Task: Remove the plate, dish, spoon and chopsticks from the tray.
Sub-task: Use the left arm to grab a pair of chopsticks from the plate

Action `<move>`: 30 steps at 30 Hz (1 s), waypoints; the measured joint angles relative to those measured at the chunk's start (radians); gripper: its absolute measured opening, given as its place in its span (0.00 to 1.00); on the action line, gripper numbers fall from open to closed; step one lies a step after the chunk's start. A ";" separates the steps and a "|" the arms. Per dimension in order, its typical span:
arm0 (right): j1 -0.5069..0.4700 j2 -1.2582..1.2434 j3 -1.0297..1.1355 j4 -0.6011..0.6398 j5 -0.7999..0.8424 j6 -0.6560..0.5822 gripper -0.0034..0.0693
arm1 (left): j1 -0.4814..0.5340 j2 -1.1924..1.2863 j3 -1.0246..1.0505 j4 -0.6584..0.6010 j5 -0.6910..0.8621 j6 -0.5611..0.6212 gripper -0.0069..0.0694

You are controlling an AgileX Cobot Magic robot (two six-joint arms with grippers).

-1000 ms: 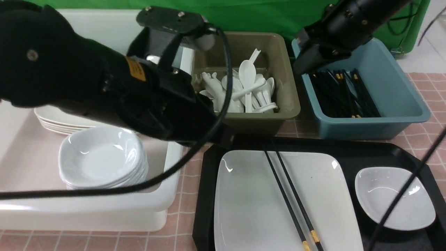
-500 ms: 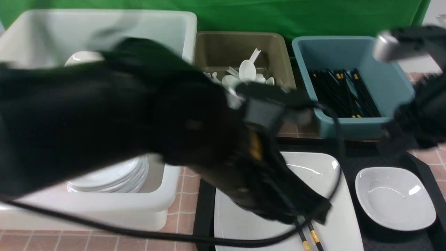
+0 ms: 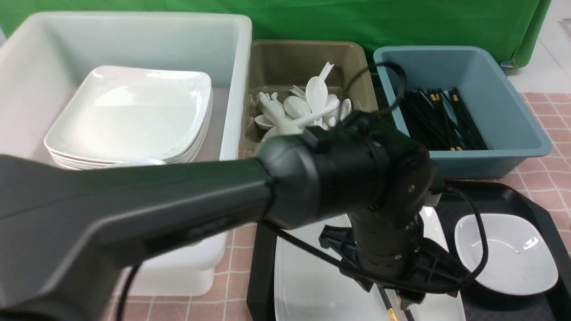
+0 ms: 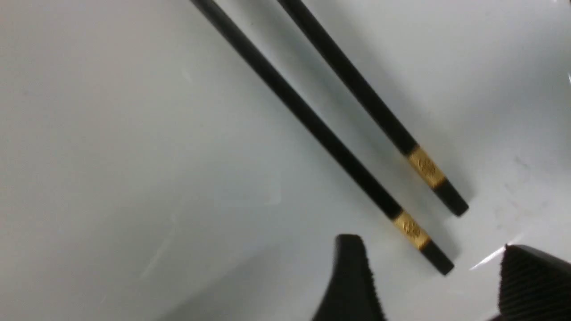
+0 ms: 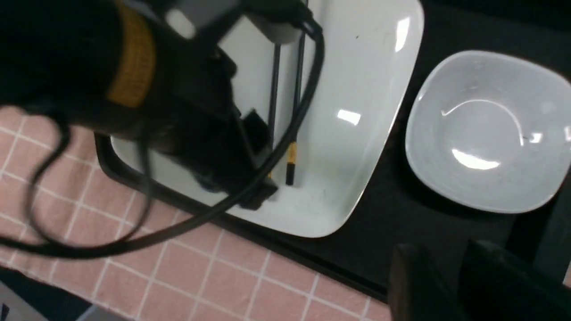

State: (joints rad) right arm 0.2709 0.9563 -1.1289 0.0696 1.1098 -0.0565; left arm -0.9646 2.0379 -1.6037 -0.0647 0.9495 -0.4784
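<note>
The plate (image 3: 308,285) lies on the left of the black tray (image 3: 450,203), with the chopsticks (image 4: 321,129) resting on it, gold bands toward me. My left gripper (image 4: 429,243) hangs open just over the plate, and one chopstick's thick end lies between its fingers (image 4: 352,276), untouched. The dish (image 3: 506,254) sits on the tray's right side. In the right wrist view my right gripper (image 5: 441,249) hovers above the tray's near rim beside the dish (image 5: 486,133), its fingers a little apart and empty. No spoon shows on the tray.
A white tub (image 3: 241,67) at the back left holds stacked plates (image 3: 129,111). An olive tub (image 3: 308,55) holds several white spoons (image 3: 312,102). A blue tub (image 3: 504,102) holds black chopsticks (image 3: 441,118). My left arm (image 3: 178,205) and its cable cross the front view.
My left arm has swung from the olive tub down over the plate and its gripper has opened. My right arm has left the blue tub and gone out of the front view.
</note>
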 joint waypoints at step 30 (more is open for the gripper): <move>0.000 -0.103 0.000 -0.002 0.017 -0.037 0.38 | 0.000 0.169 -0.159 0.021 0.133 -0.078 0.20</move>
State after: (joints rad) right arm 0.2709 0.8534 -1.1289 0.0673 1.1268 -0.0938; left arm -0.9646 2.2068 -1.7625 -0.0433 1.0823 -0.5564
